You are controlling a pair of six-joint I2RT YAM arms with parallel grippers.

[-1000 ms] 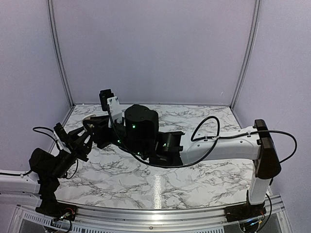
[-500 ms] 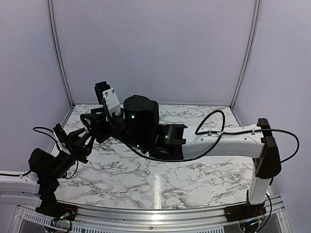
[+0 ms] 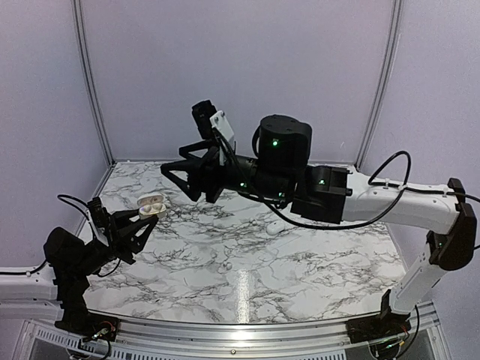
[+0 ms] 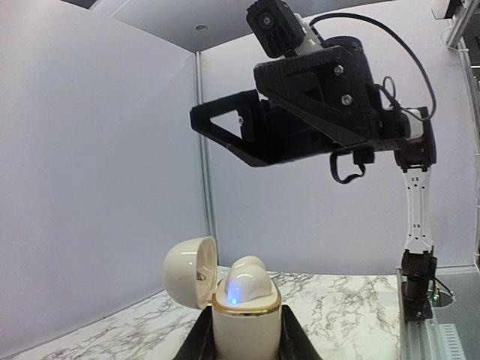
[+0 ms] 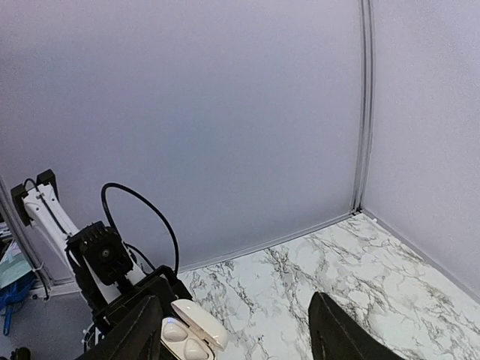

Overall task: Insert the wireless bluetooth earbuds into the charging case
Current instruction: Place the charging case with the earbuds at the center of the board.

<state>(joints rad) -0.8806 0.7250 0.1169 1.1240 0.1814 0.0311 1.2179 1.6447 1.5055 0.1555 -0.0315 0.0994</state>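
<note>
The marble worktop (image 3: 315, 262) is lying under both arms. The right gripper (image 3: 178, 178) is hanging above it, fingers apart and holding nothing. The left gripper (image 3: 148, 216) is clamping its fingers on the charging case (image 3: 152, 203), which has its lid open. The right wrist view is showing two earbuds (image 5: 184, 343) sitting inside. The left wrist view is showing one dome and a blue light (image 4: 232, 297).

Marbled table (image 3: 300, 271), lilac walls (image 3: 240, 75)
</note>
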